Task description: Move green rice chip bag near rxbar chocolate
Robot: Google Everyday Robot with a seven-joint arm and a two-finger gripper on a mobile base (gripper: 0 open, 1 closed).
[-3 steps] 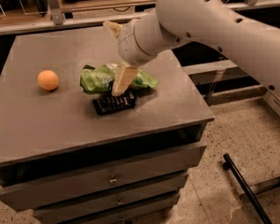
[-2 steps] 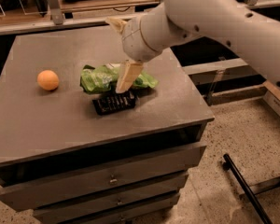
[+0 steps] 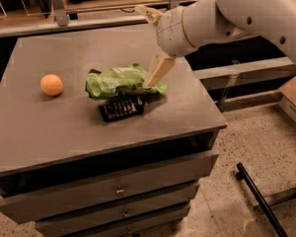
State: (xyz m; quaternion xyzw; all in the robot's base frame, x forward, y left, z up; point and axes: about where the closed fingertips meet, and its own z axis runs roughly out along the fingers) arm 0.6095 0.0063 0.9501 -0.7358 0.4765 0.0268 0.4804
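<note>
Presently: green rice chip bag on counter, its right end under the splayed, empty hand. Touching its near edge, rxbar chocolate; orange ball well left.

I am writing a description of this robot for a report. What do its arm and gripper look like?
The arm is thick, rounded and off-white, with small dark dots on its shell and a thin seam ring near the wrist. The gripper is pale tan and wedge-shaped; it is over the right end of the green rice chip bag. No cables show.
</note>
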